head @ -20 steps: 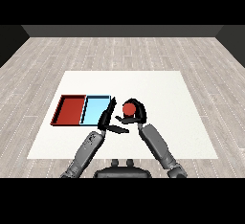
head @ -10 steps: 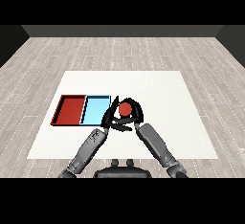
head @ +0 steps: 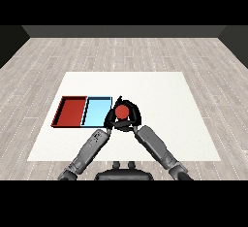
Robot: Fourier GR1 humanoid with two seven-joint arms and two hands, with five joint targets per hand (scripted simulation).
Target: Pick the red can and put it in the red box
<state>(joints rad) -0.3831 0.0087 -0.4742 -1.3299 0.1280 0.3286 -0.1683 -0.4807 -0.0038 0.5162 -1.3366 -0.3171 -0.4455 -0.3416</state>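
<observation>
The red can is upright in my right hand, whose fingers curl round it. It hangs just right of the light blue tray, close to that tray's right edge. The red tray lies further left, touching the blue one, with nothing in it. My left hand rests below and to the left of the can with its fingers relaxed; the right hand partly covers it. The two hands nearly touch.
The white table stretches wide to the right and behind the trays. Both forearms come in from the lower edge and meet near the table's front middle. Grey wooden floor surrounds the table.
My right hand has carried the red can to the left, from right of centre to the blue tray's right edge. The left hand has moved a little to the right.
</observation>
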